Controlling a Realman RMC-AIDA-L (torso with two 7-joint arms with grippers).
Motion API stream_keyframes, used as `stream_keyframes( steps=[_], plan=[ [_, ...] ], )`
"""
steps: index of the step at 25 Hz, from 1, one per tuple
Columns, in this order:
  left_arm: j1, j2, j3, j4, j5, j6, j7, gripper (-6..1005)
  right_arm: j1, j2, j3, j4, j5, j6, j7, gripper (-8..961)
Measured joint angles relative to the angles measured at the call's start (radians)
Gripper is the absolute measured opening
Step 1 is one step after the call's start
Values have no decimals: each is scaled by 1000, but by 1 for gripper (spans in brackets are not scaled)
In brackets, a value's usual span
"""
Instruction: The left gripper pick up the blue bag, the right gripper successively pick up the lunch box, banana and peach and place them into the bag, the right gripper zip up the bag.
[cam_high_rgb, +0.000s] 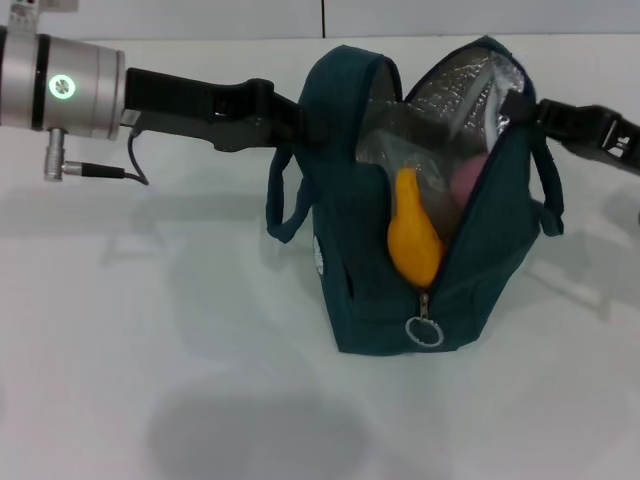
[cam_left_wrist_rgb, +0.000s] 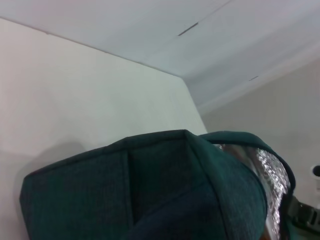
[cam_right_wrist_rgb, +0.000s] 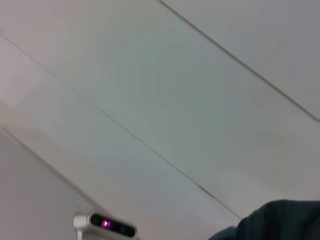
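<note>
Nearest me the zipper pull (cam_high_rgb: 425, 332) hangs low on the front of the bag (cam_high_rgb: 360, 300), and the zip above it gapes wide, so closing is the step I judge remains; the bag stands on the table (cam_high_rgb: 150, 400). The banana (cam_high_rgb: 412, 238) bulges out of the slot just above the pull; if I drag the zip up now, it may jam on the fruit or bruise it. Behind it the peach (cam_high_rgb: 466, 178) lies against the foil lining (cam_high_rgb: 450, 90), with clear plastic beside it that I take for the lunch box (cam_high_rgb: 400, 150).

My left gripper (cam_high_rgb: 296, 118) sits at the bag's upper left edge, its fingers hidden, so I cannot tell its hold; if it is slack, the bag could tip or slide under a pull. My right gripper (cam_high_rgb: 515, 105) is at the right rim, clenched on the fabric as far as I can judge; tugging from there could fold the mouth over the 2 fruits.
</note>
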Motion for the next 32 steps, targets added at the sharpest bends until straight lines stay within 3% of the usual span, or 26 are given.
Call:
stream_keyframes(
  steps=[6,17,24,28,32],
  plan=[
    [9,0,4,-1,-16,19,3,88,-27,-7,66,2,0,-63,-15,41],
    [23,-2,3,-36,-36,30,29,90,-119,-16,110,0,-10,-242,-160,445],
    [30,-1,-3,-41,-45,29,35,91,-138,4,104,0,-196,-412,-442,577],
    [31,-2,-3,-41,-49,30,40,91,-138,31,103,5,-349,-381,-534,653],
    [32,-3,-1,-41,-49,30,40,92,-133,36,92,46,-392,-297,-561,828]
  ],
)
